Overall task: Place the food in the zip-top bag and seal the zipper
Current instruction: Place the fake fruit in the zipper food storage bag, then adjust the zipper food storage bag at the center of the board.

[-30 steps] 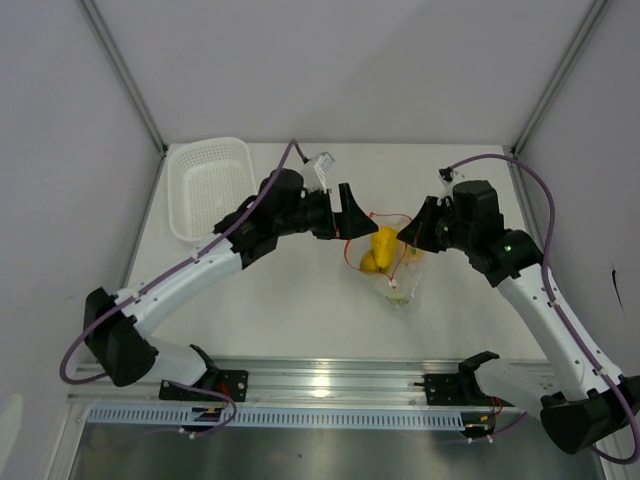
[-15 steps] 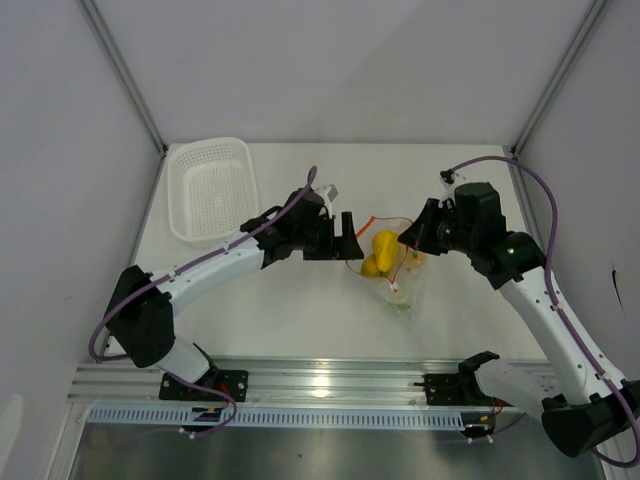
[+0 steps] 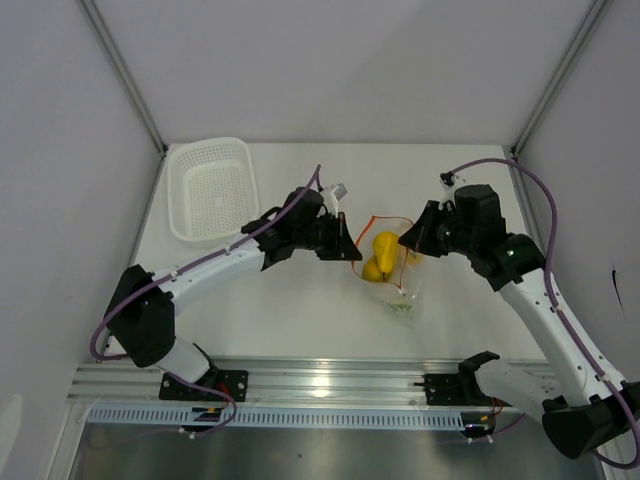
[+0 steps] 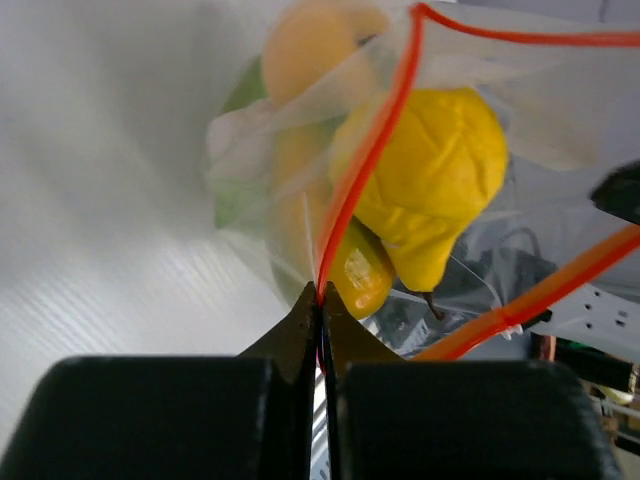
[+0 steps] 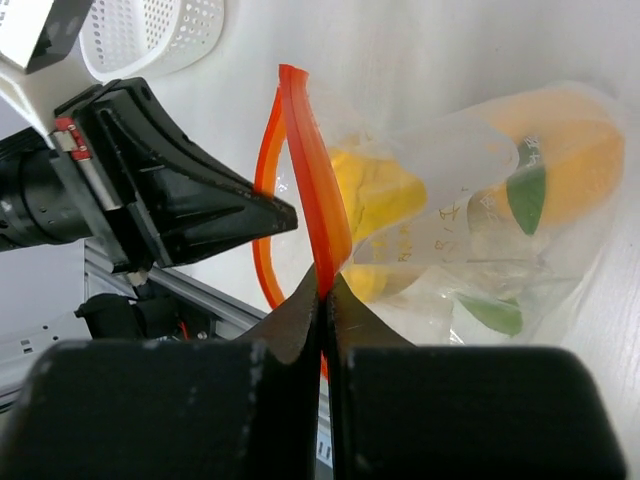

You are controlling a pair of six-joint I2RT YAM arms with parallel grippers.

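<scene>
Right wrist, unlike L wrist, shows basket (image 5: 150, 35) beyond zipper (image 5: 320, 200).

Glossy, crinkly clear plastic zip-top bag (image 5: 450, 160)

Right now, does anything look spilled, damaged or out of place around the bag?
Nothing stands out. The food sits inside the zip-top bag, and none has spilled outside it. The zipper gapes open in a loop, unsealed, with the left tool and the right tool each pinching it. The basket stands upright, apart.
</scene>
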